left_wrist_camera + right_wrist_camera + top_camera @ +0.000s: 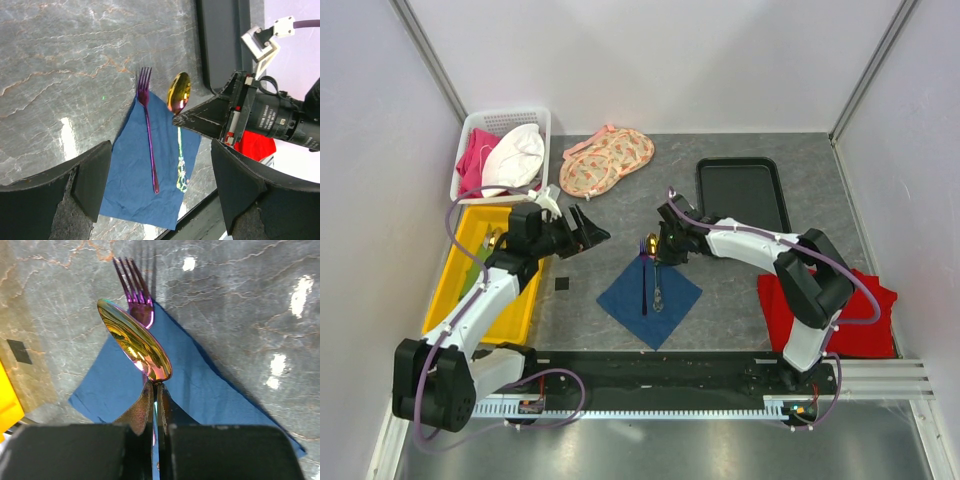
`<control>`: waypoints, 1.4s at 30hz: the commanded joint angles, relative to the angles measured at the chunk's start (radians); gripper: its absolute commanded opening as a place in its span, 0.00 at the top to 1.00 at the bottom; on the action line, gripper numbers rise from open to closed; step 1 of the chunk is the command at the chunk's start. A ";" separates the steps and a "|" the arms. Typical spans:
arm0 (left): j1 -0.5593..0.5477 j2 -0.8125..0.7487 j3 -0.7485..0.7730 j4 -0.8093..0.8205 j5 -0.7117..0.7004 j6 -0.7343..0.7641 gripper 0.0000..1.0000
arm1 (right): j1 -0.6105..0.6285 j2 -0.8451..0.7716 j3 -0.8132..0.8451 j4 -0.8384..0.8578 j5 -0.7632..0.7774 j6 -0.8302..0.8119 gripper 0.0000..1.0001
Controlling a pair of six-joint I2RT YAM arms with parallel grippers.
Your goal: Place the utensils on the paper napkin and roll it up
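Note:
The navy paper napkin (650, 298) lies as a diamond on the grey table in front of the arms. A slim purple fork (643, 290) rests on it, tines poking past the far corner (144, 82). My right gripper (665, 250) is shut on the neck of a gold spoon (135, 342). The spoon's bowl hangs over the napkin's (210, 385) far corner, beside the fork (135, 292). Its thin handle (181, 165) runs back over the napkin (135, 180). My left gripper (590, 232) hovers open to the left of the napkin, holding nothing.
A yellow bin (470, 280) sits under the left arm, with a white basket of cloths (505, 150) behind it. Peach floral fabric (607, 160) and a black tray (742, 193) lie at the back. A red cloth (830, 310) is at the right, and a small black square (561, 285) left of the napkin.

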 commanded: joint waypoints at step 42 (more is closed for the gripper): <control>0.022 -0.060 -0.037 0.082 0.082 0.019 0.10 | -0.001 0.105 0.114 -0.009 -0.039 0.076 0.59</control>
